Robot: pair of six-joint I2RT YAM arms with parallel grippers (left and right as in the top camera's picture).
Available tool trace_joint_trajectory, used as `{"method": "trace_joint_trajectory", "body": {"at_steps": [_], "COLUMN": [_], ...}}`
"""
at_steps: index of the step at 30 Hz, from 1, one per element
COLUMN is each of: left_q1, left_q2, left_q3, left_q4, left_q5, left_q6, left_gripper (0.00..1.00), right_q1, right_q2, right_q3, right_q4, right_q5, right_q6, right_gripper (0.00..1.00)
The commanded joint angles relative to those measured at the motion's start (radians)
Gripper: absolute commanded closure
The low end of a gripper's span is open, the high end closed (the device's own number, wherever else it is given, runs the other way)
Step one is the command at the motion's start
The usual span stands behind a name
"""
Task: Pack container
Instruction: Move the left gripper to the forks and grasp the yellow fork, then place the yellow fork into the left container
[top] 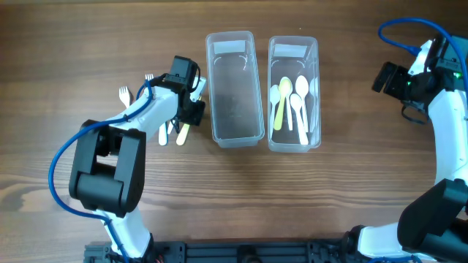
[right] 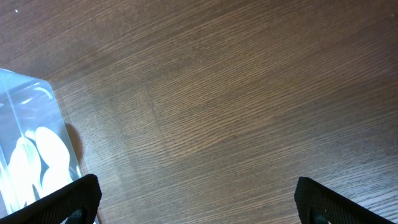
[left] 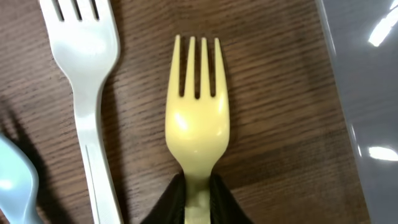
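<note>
Yellow fork [left: 198,124] pinched at the handle in your left pincer [left: 198,202], on the table [top: 351,204] just left of the empty container [top: 235,88]: lift it level, clear the rim. Your right pincer [right: 198,196] hangs spread, far right.

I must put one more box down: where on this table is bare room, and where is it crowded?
Bare: the table in front of both containers, and the strip between the spoon container and the right arm. The left container is empty too. Crowded: left of it, where the left gripper holds a yellow fork among loose forks.
</note>
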Motion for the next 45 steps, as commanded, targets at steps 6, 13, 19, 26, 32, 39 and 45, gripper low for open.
{"method": "trace_joint_trajectory", "body": {"at_steps": [6,13,19,26,32,39,45], "left_q1": [-0.008,-0.045,-0.182,-0.268,-0.262,-0.215,-0.087], "left_q2": [-0.050,-0.124,-0.116,0.005,0.134,0.084,0.023], "left_q3": [0.144,0.553,0.606,0.602,0.602,0.651,0.656], "left_q4": [-0.253,-0.502,-0.440,-0.397,-0.392,-0.452,-0.549], "left_q5": [-0.022,-0.006,0.034,-0.095,-0.097,-0.106,-0.174], "left_q6": [-0.029,-0.215,-0.422,-0.657,-0.616,-0.460,-0.322], "left_gripper": [0.96,0.96,0.96,0.96,0.91,0.44,0.45], "right_q1": [0.000,0.000,0.000,0.000,0.000,0.000,0.000], "right_q2": [0.010,0.010,0.010,0.010,0.010,0.010,0.010], "right_q3": [-0.011,-0.011,-0.011,-0.011,-0.011,-0.011,-0.011], "right_q4": [0.004,0.004,0.004,0.004,0.004,0.006,0.006], "right_q5": [0.010,0.010,0.010,0.010,0.010,0.010,0.010], "right_q6": [0.000,0.000,0.000,0.000,0.000,0.001,0.000], "right_gripper": [0.00,0.00,0.00,0.00,0.00,0.00,0.00]}}
